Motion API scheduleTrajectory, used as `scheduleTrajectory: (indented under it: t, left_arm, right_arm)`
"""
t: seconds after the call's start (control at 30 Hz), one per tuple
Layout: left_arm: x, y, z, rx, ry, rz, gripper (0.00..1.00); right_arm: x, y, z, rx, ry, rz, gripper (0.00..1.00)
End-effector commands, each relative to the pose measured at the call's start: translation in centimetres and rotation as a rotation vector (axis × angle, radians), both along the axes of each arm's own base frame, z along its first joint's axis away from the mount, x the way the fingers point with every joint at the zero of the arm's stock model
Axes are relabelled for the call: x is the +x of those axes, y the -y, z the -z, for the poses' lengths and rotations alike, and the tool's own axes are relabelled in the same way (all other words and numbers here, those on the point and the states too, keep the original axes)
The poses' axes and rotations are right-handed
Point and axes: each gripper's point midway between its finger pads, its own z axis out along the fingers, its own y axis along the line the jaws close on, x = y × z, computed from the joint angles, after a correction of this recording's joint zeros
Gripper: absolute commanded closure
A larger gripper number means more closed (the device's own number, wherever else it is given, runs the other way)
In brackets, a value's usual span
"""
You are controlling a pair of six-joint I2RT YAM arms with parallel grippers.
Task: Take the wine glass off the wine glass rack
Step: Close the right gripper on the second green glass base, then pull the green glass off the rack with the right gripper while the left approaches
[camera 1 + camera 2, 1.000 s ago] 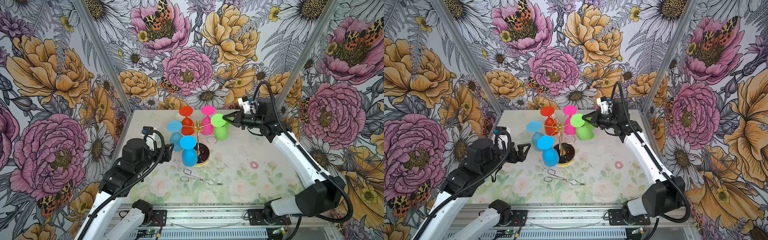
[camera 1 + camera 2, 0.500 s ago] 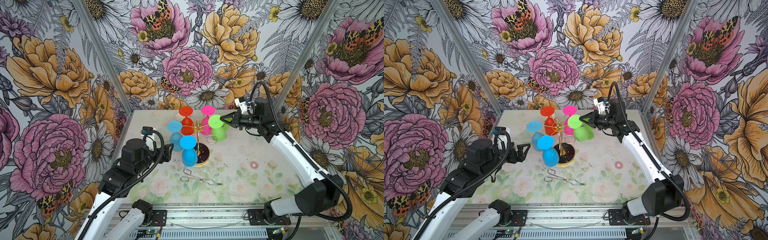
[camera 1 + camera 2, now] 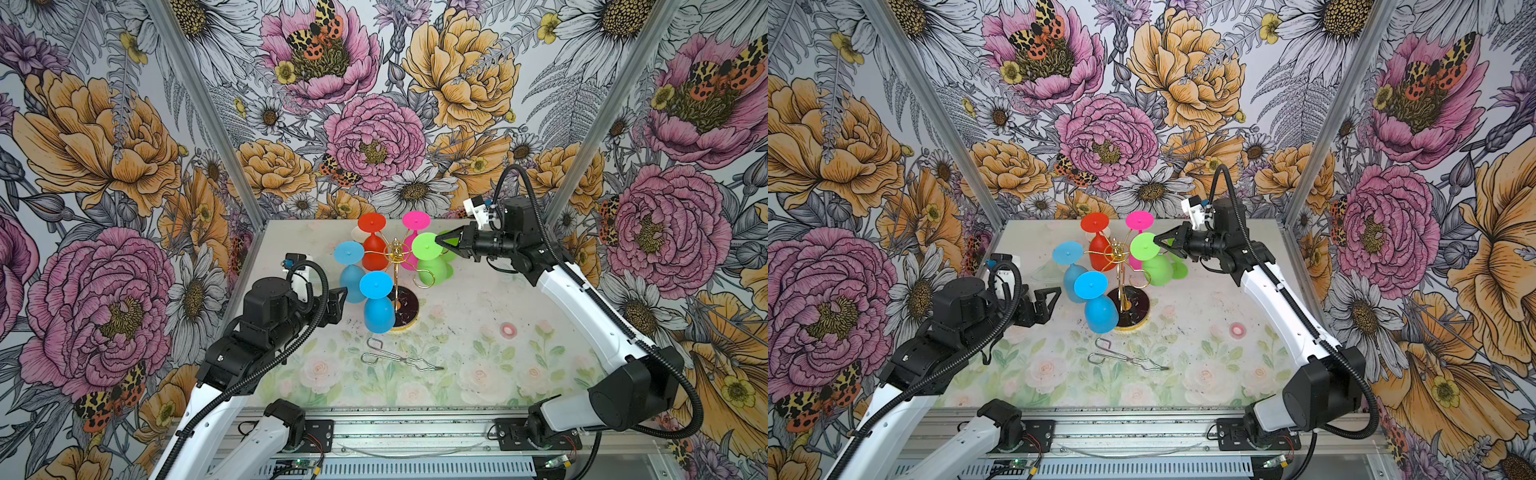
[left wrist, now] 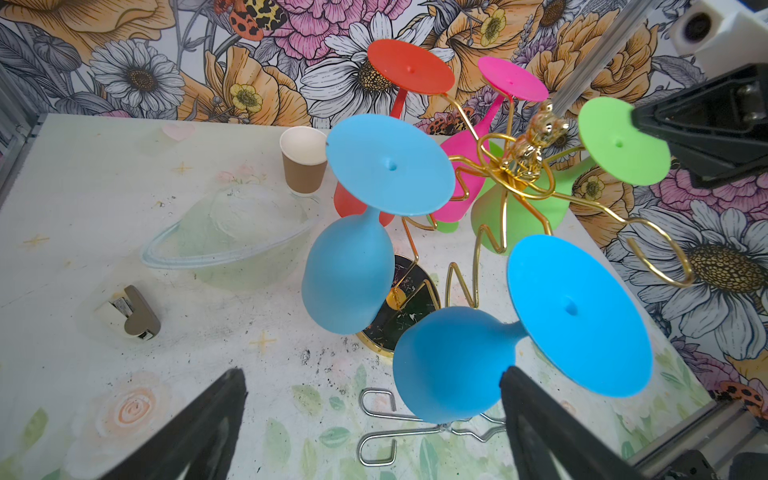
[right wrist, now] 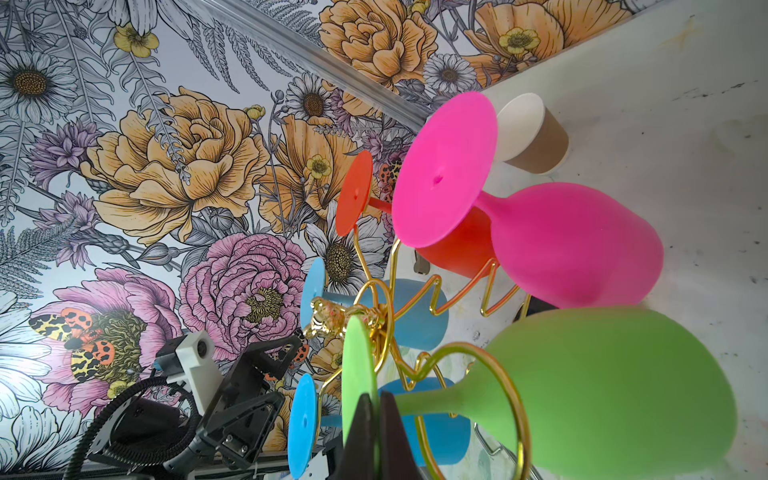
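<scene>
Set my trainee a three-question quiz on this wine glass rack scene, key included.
1. The right end effector grips the green glass by its: A. bowl B. stem C. foot
2. True or false: the left end effector is shut on a glass.
3. Fill in: ___ blue glasses hang on the wine glass rack.

Key
1. C: its fingers pinch the edge of the flat foot.
2. False: it is open and holds nothing.
3. Two.
</scene>
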Motion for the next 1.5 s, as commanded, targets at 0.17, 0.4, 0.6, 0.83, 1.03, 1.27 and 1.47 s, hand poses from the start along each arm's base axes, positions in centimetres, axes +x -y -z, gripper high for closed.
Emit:
scheduleTrajectory:
  t: [0.17, 0.4, 0.6, 0.83, 1.03, 1.27, 1.47]
  left_arm:
    - [0.1, 0.7, -1.0, -0.019, 0.024, 0.044, 0.03]
    - [-0.6, 1.8, -2.2, -0.060, 0.038, 0.107, 0.03]
    - [-1.5, 2.7, -3.3, -0.096, 0.051, 0.171, 0.04]
    - [-2.5, 3.8, -4.1, -0.143, 0.048, 0.245, 0.05]
    - [-3.3, 4.9, -5.6, -0.202, 0.053, 0.311, 0.07]
    - [-3.5, 6.2, -7.2, -0.286, 0.071, 0.372, 0.10]
    - [-3.2, 7.0, -8.1, -0.296, 0.064, 0.399, 0.12]
  right_arm:
    - [-1.2, -0.2, -0.4, 0.007, 0.048, -0.036, 1.00]
    - [-2.2, 0.2, -0.3, 0.005, 0.054, -0.033, 1.00]
    - [-2.8, 0.6, -0.5, 0.007, 0.065, -0.028, 1.00]
    - [-3.6, 1.4, -0.5, 0.009, 0.069, -0.018, 1.00]
    - [-4.2, 2.9, -0.3, -0.028, 0.082, 0.030, 1.00]
    - [-5.7, 4.6, 1.2, -0.126, 0.061, 0.082, 1.00]
    - [-8.0, 5.9, 2.7, -0.204, 0.031, 0.099, 1.00]
